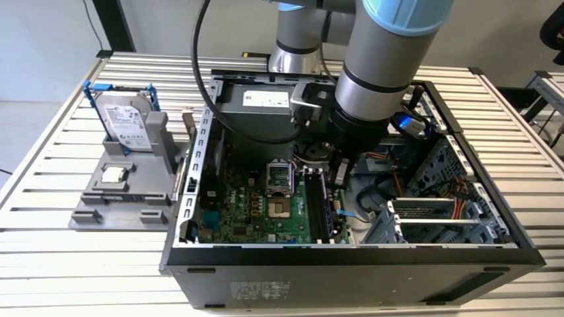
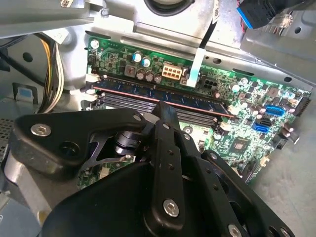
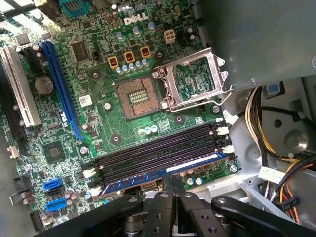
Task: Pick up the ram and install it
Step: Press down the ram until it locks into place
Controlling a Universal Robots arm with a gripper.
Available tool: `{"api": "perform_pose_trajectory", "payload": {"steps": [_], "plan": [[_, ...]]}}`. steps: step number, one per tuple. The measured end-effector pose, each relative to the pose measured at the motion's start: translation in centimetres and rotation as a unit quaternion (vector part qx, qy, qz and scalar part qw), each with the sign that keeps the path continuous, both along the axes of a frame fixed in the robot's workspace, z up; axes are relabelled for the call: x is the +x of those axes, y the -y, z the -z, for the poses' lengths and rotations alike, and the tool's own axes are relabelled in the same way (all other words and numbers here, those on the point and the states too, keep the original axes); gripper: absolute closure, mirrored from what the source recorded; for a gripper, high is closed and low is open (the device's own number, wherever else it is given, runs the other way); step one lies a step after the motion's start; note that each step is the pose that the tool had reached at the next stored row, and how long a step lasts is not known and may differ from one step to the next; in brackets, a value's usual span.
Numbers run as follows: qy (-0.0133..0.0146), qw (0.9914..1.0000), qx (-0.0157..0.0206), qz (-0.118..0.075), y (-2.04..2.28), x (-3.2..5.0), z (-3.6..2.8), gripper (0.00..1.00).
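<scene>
Seating the ram (image 3: 197, 164) fully is judged to be the step in hand. It is seen standing in the outermost of the four memory slots (image 3: 158, 158), along the motherboard's (image 3: 98, 133) edge, inside the open computer case (image 1: 352, 254). The gripper (image 3: 173, 185) is held right at the stick's upper edge, about mid-length; it is pressed together. Pressure would best be kept straight down and even along the length, so that both end latches are closed and the board is not flexed. White lettering is printed on the motherboard. Pale labels are carried by the power supply (image 1: 264, 99) and the hard drive (image 1: 123, 125); none is read out.
</scene>
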State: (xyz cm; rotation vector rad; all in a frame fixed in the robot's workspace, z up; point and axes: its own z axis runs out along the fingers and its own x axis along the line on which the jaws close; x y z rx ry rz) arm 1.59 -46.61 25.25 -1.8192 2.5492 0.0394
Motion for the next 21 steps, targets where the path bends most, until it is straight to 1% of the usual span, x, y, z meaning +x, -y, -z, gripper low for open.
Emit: {"api": "perform_pose_trajectory", "payload": {"steps": [3, 5, 7, 10, 11, 16, 19, 21], "plan": [[0.0, 1.0, 0.0, -0.001, 0.0, 0.0, 0.0, 1.0], [0.0, 0.99998, 0.0, -0.006, 0.0, 0.0, 0.0, 1.0], [0.0, 0.99986, 0.0, -0.017, 0.0, 0.0, 0.0, 1.0], [0.0, 0.99936, 0.0, -0.036, 0.0, 0.0, 0.0, 1.0], [0.0, 0.99926, 0.0, -0.038, 0.0, 0.0, 0.0, 1.0], [0.0, 0.9992, 0.0, -0.04, 0.0, 0.0, 0.01, 1.0], [0.0011, 0.99885, -0.0001, -0.048, -0.01, 0.0, 0.25, 1.0], [0.0026, 0.99853, -0.0001, -0.054, -0.03, 0.0, 0.51, 1.0]]}}
